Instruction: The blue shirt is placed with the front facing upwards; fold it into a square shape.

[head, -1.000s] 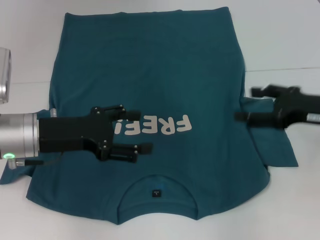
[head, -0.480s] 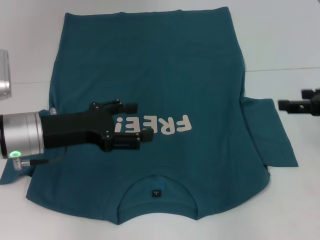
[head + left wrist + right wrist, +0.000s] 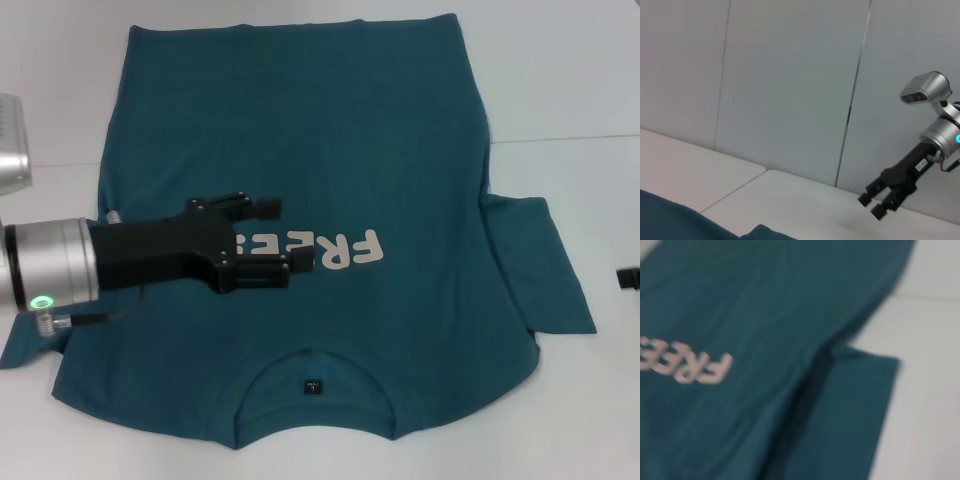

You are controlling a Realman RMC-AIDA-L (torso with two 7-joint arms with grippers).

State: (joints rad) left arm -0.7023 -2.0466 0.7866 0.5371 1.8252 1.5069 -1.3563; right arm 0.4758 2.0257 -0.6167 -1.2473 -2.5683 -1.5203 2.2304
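Head view: left pincer [image 3: 283,236] open above flat blue shirt [image 3: 330,130].

Blue shirt [image 3: 300,130] matt soft cloth; table [image 3: 570,80] smooth, probably laminate.

The light is even and bright, coming from above — shadows under the left gripper [image 3: 283,237] are soft and short. The white table [image 3: 560,80] shows no glare. The right wrist view is blurred, the blue shirt [image 3: 765,340] lettering smeared — other views are sharp
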